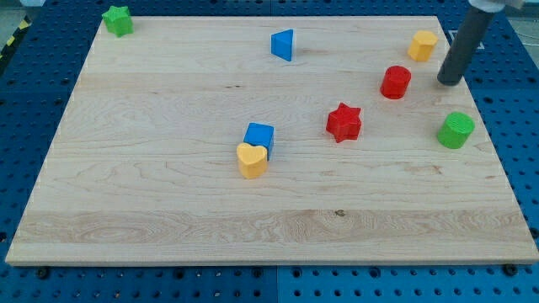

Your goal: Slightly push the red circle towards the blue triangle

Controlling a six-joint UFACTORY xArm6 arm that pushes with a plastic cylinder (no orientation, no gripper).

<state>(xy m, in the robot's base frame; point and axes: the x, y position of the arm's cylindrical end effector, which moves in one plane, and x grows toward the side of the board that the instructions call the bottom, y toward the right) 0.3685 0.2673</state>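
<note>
The red circle [395, 82] stands on the wooden board at the view's upper right. The blue triangle [284, 44] stands near the board's top edge, up and to the left of the red circle. My tip [447, 82] is on the board to the right of the red circle, at about its height, with a gap between them. The rod leans up out of the view's top right corner.
A yellow hexagon [423, 45] sits above the red circle near the rod. A green cylinder [456, 130] is below my tip. A red star [344, 122], a blue cube [259, 136] touching a yellow heart [251, 159], and a green star [119, 20] also lie on the board [168, 210].
</note>
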